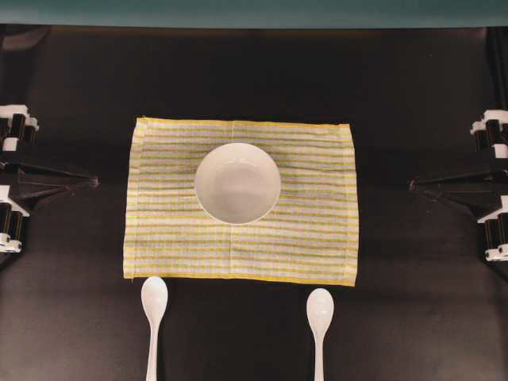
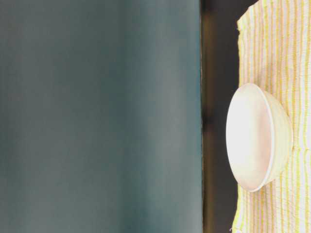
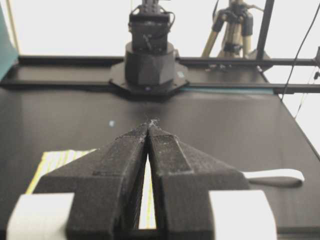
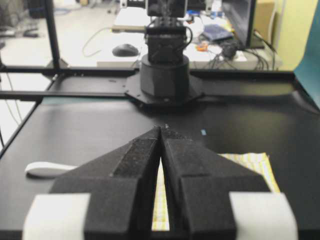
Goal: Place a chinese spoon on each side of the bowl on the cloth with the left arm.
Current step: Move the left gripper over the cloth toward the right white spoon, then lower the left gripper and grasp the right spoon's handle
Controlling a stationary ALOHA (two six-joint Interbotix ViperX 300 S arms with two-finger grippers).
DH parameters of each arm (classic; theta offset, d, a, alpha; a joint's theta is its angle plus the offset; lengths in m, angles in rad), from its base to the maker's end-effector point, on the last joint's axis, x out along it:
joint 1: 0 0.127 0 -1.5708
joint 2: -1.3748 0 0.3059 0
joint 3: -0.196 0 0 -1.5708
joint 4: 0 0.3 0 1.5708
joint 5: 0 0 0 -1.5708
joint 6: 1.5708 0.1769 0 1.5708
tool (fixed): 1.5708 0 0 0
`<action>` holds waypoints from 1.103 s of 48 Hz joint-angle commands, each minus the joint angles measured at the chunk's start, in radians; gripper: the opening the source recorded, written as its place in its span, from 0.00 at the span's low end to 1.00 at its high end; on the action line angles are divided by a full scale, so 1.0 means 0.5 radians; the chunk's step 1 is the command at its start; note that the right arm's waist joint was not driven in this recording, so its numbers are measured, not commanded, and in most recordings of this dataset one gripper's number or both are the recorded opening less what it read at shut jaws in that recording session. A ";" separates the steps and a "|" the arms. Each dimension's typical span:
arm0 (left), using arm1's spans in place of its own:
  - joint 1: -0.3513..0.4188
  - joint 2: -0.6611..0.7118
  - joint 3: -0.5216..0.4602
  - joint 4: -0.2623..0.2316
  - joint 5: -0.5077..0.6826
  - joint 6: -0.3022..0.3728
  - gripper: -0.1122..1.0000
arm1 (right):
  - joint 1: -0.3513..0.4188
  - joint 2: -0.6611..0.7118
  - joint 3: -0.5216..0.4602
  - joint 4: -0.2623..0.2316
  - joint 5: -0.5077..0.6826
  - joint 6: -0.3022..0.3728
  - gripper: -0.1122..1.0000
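The white bowl sits on the yellow-striped cloth in the middle of the black table, slightly toward the cloth's far edge. Two white chinese spoons lie on the bare table just in front of the cloth, one at front left, the other at front right, handles pointing to the near edge. My left gripper rests at the left table side, shut and empty, tips meeting. At the right side my right gripper is likewise shut and empty. A spoon handle shows in the left wrist view.
Each arm's base stands at its own table side. A teal backdrop rises behind the table's far edge. Bare black table surrounds the cloth.
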 commanded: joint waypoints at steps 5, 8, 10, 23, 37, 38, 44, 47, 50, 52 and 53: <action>-0.040 0.166 -0.181 0.077 0.135 -0.267 0.12 | 0.000 0.021 -0.003 0.003 0.015 -0.028 0.16; -0.046 0.261 -0.236 0.080 0.190 -0.423 0.11 | 0.000 0.021 0.000 0.003 0.055 -0.031 0.11; -0.049 0.316 -0.264 0.080 0.215 -0.497 0.11 | 0.000 0.018 0.000 0.003 0.089 -0.031 0.10; -0.058 0.807 -0.469 0.080 0.258 -0.709 0.11 | 0.000 0.021 0.000 0.003 0.273 -0.031 0.10; -0.089 1.451 -1.015 0.080 0.601 -0.718 0.11 | 0.000 0.006 0.000 0.003 0.457 -0.021 0.10; -0.092 1.491 -1.058 0.080 0.638 -0.718 0.11 | 0.000 0.006 0.000 0.003 0.463 -0.021 0.10; -0.126 1.743 -1.310 0.080 0.746 -0.718 0.13 | 0.000 0.003 0.000 0.003 0.494 -0.006 0.10; -0.144 1.856 -1.408 0.080 0.746 -0.718 0.19 | 0.000 -0.006 0.003 0.003 0.506 -0.006 0.10; -0.153 1.954 -1.494 0.080 0.752 -0.718 0.25 | 0.000 -0.012 0.003 0.003 0.515 -0.006 0.10; -0.156 2.006 -1.543 0.080 0.752 -0.721 0.31 | 0.000 -0.015 0.003 0.003 0.515 -0.006 0.10; -0.156 2.034 -1.565 0.080 0.755 -0.721 0.35 | 0.000 -0.015 0.006 0.003 0.515 -0.006 0.10</action>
